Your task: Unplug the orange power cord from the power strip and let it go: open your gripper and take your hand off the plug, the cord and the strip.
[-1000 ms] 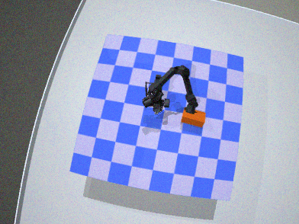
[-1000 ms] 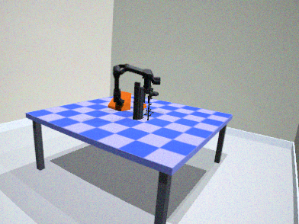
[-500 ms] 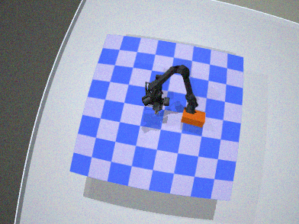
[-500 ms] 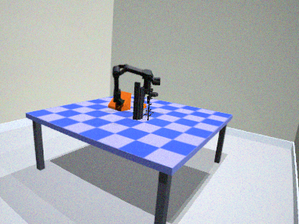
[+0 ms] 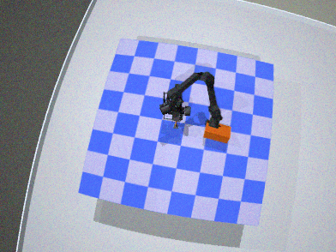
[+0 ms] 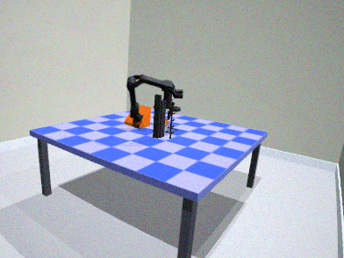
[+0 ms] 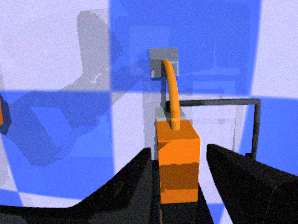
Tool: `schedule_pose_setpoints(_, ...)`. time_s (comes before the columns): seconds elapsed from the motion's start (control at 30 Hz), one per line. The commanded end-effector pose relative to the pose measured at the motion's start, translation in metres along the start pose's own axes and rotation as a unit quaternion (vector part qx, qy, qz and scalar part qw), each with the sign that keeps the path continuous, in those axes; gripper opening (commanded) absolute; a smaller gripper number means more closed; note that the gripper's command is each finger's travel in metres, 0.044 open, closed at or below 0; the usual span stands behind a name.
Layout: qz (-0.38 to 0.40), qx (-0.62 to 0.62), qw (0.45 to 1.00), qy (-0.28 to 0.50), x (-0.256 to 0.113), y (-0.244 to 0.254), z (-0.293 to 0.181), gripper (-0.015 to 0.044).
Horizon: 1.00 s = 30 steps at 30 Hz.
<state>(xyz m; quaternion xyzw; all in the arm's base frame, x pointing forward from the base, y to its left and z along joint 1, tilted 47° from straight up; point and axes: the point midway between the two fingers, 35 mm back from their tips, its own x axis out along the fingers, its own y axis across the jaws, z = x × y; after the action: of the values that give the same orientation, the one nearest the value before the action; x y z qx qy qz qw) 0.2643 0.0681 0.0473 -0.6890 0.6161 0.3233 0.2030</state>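
The orange plug [image 7: 179,152] [image 6: 166,121] sits against the black power strip [image 6: 158,118] [image 7: 196,212], which stands upright in the exterior view. Whether its prongs are in the strip is hidden. Its orange cord [image 7: 173,92] curves from the plug up to a small grey block [image 7: 157,54] in the wrist view. My gripper [image 7: 178,152] is partly open, with one finger on each side of the plug and a narrow visible gap on both sides. It holds nothing. In the top view the arm hides most of the strip and plug.
A thin black wire frame [image 7: 220,102] [image 6: 171,125] stands close beside the strip, to the right in the wrist view. The arm's base stands by a larger orange block [image 5: 218,133] [image 6: 145,118] on the blue and white checkered table [image 5: 163,176] [image 6: 101,152].
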Motion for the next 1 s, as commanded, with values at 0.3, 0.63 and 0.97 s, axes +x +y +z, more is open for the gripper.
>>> schedule_pose_setpoints(0.3,-0.003,0.000,1.000,0.000,0.008,0.000,-0.004,0.0160)
schedule_pose_setpoints(0.63,-0.001,0.001,1.000,-0.001,0.008,0.000,-0.003,0.0035)
schedule_pose_setpoints(0.97,-0.002,0.001,1.000,-0.001,0.008,0.000,0.001,0.0000)
